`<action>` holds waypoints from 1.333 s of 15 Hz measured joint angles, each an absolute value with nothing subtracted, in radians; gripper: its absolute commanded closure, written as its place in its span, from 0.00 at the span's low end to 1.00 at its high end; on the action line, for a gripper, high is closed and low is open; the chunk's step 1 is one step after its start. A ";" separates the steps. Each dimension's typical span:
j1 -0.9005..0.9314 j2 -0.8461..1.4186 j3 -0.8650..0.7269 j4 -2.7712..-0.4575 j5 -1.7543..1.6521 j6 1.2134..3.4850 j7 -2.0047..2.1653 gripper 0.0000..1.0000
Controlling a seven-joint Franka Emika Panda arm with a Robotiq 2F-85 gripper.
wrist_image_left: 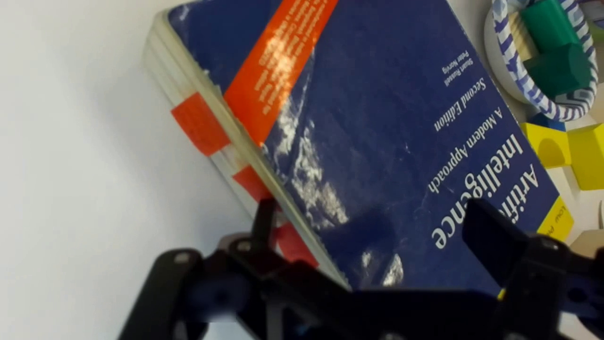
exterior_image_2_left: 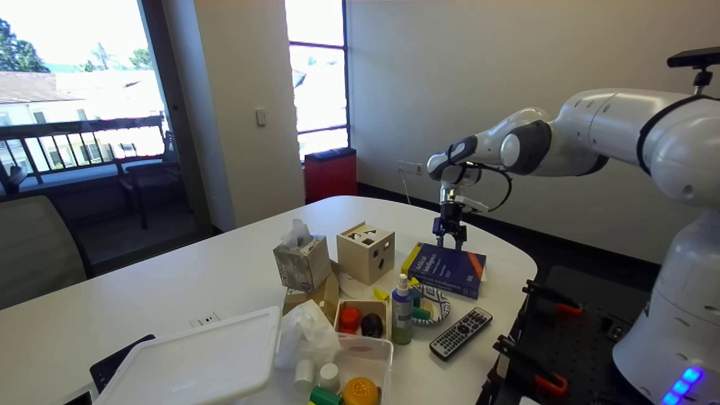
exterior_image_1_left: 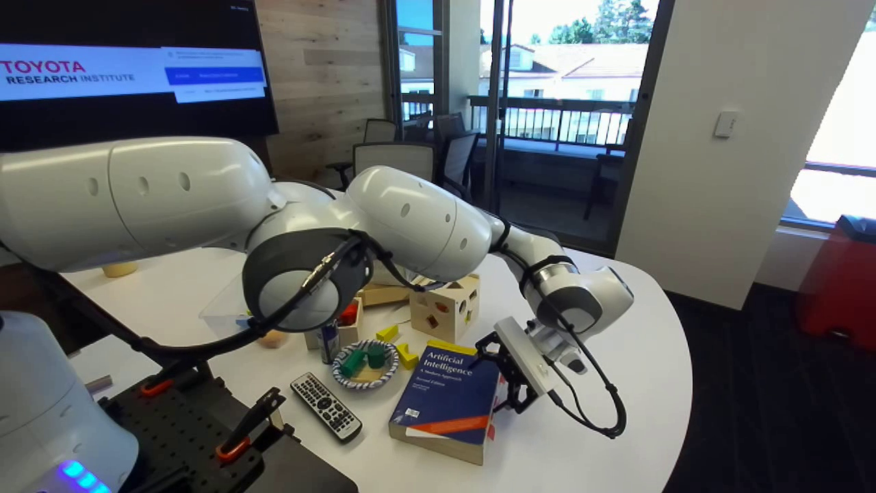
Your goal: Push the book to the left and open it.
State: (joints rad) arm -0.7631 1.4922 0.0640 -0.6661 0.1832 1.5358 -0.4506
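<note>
Nearest me, one thick blue book lies flat and closed, cover up, on the white desk. Its long axis runs away from me, the far end leaning a little right; the yellow band and title sit at that far end, the orange stripe at mine. The spine is on the left, the page edge on the right, and the wrist view shows three red tabs along that edge. The jaws of the one robot arm stand spread wide, one over the cover by the title, the other just beside the page edge; whether either touches, I cannot tell. Left of the book, apart from it, lies one remote, slanting the other way. Beyond that comes one striped bowl with two green blocks inside, and near it two yellow blocks and one spray bottle. Farther off stand one small wooden box holding blocks, one wooden cube and, just beside it in an exterior view, one tissue box. Across the room, on the left, is one large screen.
</note>
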 measured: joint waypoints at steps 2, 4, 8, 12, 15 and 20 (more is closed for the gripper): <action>-0.762 1.492 0.064 -0.666 0.183 1.508 -0.454 0.00; -0.762 1.492 0.064 -0.666 0.183 1.486 -0.466 0.00; -0.762 1.492 0.065 -0.666 0.184 1.448 -0.474 0.00; -0.763 1.492 0.067 -0.666 0.186 1.418 -0.503 0.00; -0.763 1.492 0.069 -0.664 0.187 1.392 -0.526 0.00; -0.763 1.491 0.071 -0.663 0.195 1.359 -0.551 0.00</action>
